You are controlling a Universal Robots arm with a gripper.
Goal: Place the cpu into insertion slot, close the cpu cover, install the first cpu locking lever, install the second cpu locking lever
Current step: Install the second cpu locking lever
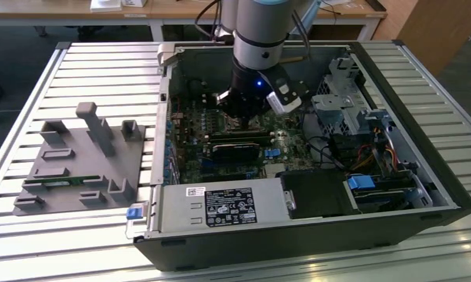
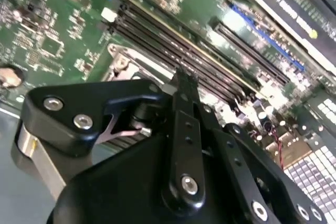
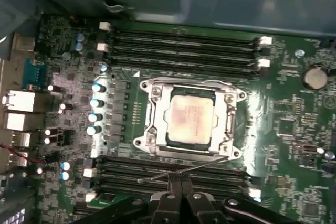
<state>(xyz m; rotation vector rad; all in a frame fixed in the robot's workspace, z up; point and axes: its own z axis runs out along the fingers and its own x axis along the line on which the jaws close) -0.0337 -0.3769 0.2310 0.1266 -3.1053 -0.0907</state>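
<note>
In the first wrist view the cpu (image 3: 190, 118), a dull silver square, lies in the socket on the green motherboard. The shiny cpu cover (image 3: 153, 124) is folded flat around it, framing its top. A thin wire locking lever (image 3: 210, 164) runs slantwise along the socket's edge, standing a little off it. My gripper (image 3: 176, 178) is shut, its black fingers pressed together with the tips right at this lever. In the exterior view the gripper (image 1: 244, 122) reaches down into the open computer case over the socket. The second wrist view shows the gripper (image 2: 181, 76) low over the board.
Rows of black memory slots (image 3: 184, 45) flank the socket on both sides. A black card (image 1: 235, 147) sits close to the gripper, with the power supply (image 1: 219, 205) and drive cage (image 1: 345, 106) nearby. A grey fixture (image 1: 78, 158) stands outside the case at the exterior view's left.
</note>
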